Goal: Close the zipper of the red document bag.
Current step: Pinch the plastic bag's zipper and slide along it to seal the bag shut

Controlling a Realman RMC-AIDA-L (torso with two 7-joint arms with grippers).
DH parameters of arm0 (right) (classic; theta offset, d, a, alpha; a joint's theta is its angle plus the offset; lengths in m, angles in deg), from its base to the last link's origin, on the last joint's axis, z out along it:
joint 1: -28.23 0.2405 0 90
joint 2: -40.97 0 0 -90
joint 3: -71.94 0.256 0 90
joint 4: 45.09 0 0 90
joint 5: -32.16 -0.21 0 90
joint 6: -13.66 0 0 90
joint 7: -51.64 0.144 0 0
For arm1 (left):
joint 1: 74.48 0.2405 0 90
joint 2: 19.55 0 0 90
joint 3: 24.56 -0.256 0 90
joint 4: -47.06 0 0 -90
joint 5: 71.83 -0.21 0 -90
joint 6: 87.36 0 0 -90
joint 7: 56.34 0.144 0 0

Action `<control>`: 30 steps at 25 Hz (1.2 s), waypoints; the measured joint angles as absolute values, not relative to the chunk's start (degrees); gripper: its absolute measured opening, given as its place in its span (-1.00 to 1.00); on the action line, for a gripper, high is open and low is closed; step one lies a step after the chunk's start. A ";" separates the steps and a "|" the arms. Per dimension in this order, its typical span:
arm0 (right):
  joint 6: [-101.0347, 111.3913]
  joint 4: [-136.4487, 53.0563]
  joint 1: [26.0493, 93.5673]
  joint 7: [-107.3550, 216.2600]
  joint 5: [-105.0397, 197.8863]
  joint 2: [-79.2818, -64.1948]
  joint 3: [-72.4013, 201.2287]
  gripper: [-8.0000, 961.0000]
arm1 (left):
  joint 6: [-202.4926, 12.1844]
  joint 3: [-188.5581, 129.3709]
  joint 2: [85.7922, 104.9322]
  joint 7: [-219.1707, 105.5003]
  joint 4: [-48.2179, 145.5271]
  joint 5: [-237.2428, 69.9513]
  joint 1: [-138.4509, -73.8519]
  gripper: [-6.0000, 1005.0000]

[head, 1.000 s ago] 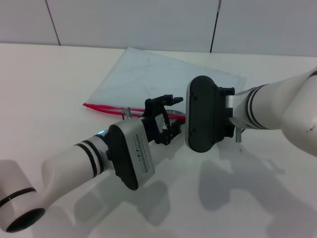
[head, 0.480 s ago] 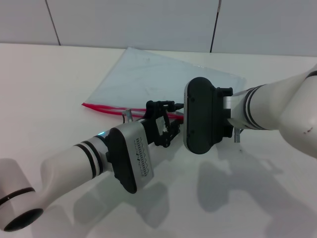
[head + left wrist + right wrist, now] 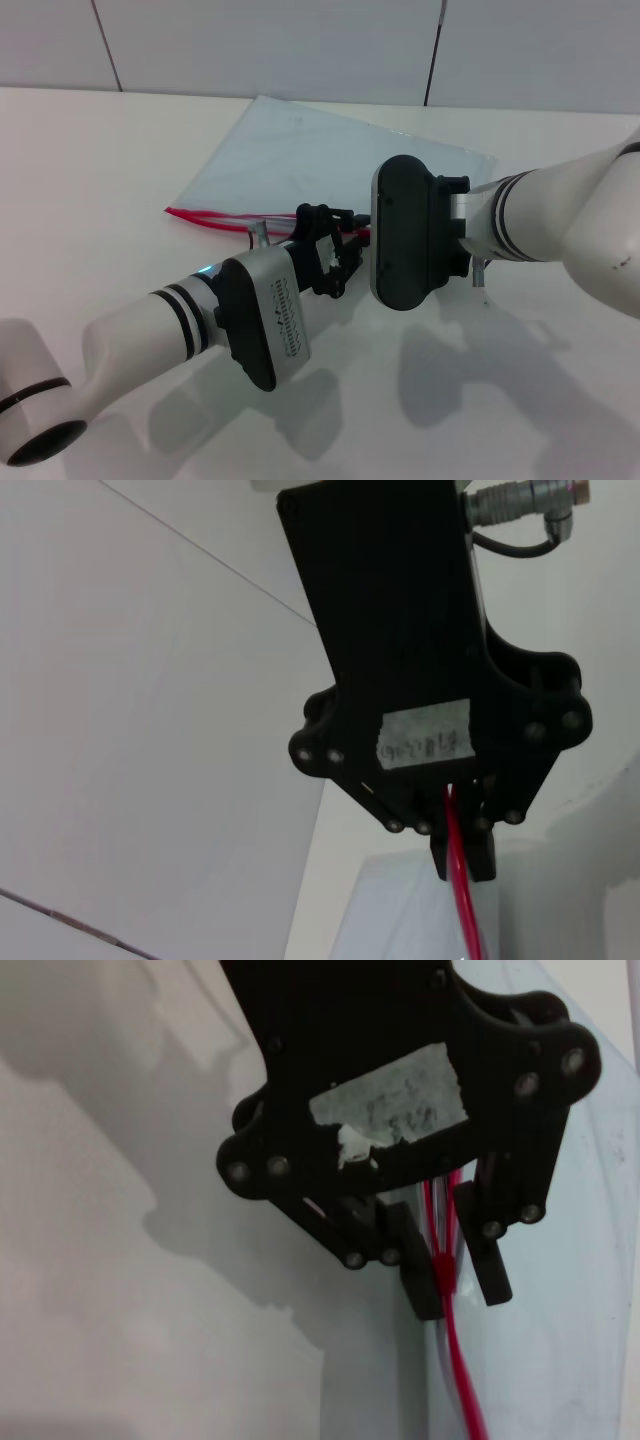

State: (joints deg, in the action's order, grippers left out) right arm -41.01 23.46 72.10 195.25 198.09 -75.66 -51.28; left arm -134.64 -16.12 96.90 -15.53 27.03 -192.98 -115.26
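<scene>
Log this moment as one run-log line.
left tool: closing on zipper | right tool: clamped on zipper | red document bag: flat on table | zipper state: cannot tell

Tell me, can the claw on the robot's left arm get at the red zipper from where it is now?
Probably yes. The left claw already sits over the zipper on the near edge of the red document bag, with nothing between them. The right claw grips the same strip close by, crowding it.

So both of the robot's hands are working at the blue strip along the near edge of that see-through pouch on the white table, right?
Not quite: the strip is red, not blue. The head view shows the zipper as a bright red line along the near edge of the document bag, where the left gripper and the right gripper meet on the white table.
</scene>
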 joint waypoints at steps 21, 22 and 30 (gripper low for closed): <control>-41.00 23.09 72.13 195.20 198.08 -75.66 -51.99 -0.89 | -134.30 -15.83 96.90 -15.80 27.03 -192.72 -115.26 -0.83; -41.00 23.07 72.14 195.19 198.08 -75.66 -51.98 -0.89 | -134.28 -15.79 96.90 -15.80 27.03 -192.70 -115.22 -0.83; -41.17 22.89 72.00 195.21 198.09 -75.57 -51.37 -0.89 | -134.17 -15.90 96.90 -15.82 27.10 -192.52 -114.34 -0.82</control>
State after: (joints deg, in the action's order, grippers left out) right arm -41.17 22.89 72.00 195.21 198.09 -75.57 -51.37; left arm -134.17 -15.90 96.90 -15.82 27.10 -192.52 -114.34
